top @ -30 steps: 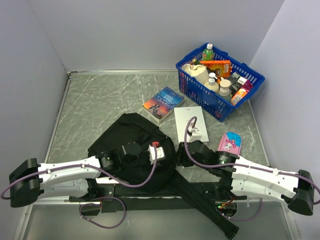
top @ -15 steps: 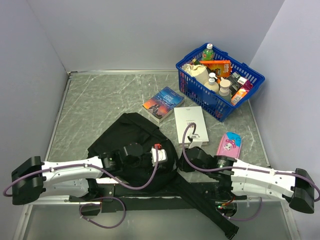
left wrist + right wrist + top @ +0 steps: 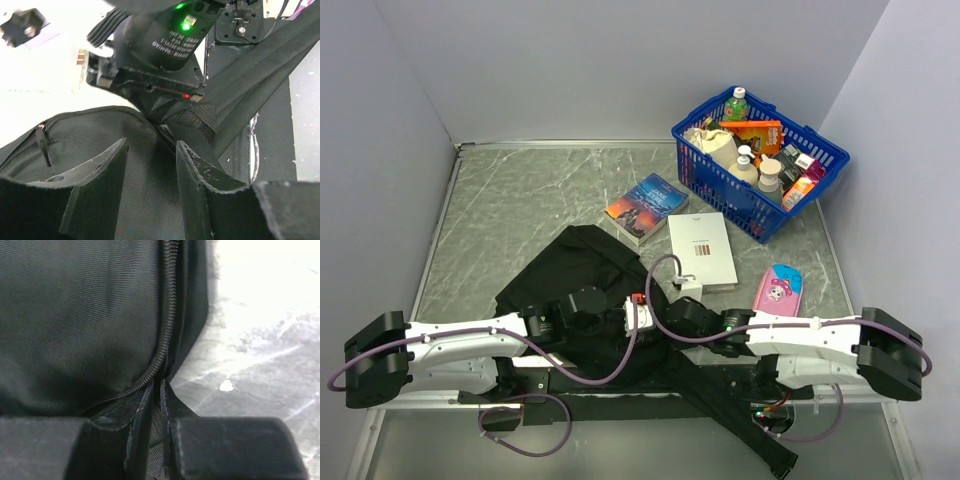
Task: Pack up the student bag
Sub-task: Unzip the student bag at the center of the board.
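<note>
One bag (image 3: 582, 272), lower centre of the overhead view: my right gripper (image 3: 156, 395) nearly closed, pinching its zip (image 3: 168, 315) edge, presumably to open it; my left gripper (image 3: 150, 150) parted, empty, low over the fabric, ready to hold it.

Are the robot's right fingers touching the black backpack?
Touching. The right wrist view shows the right fingers closed almost together, pinching the zipper edge of the backpack, with the fabric running down between them.
</note>
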Robot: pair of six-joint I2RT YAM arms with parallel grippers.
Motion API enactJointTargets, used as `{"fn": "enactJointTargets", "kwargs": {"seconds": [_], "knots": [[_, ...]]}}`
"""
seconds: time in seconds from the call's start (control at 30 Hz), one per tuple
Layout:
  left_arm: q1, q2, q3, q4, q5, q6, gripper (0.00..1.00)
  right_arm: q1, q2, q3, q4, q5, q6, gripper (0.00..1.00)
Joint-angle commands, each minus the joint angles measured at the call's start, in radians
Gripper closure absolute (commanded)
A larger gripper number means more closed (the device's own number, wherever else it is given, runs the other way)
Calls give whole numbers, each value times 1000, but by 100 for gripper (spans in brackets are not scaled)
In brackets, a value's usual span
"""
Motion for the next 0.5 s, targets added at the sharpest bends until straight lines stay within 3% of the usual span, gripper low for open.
{"fn": "enactJointTargets", "kwargs": {"seconds": [0.0,0.13,0.3,0.37,0.47], "knots": [[-6,-18,-4,16,9,37,52,12,57,84,53,52,-38,77],[-4,-43,-13,-13,-8,37,54,12,52,120,88,113,-56,66],[17,-81,-28,-49,-11,46,54,12,61,144,193,114,-118,64],[22,-93,-36,-50,-18,55,52,12,72,154,225,104,-138,64],[28,-100,-44,-33,-78,43,39,9,92,174,243,83,-159,65]]}}
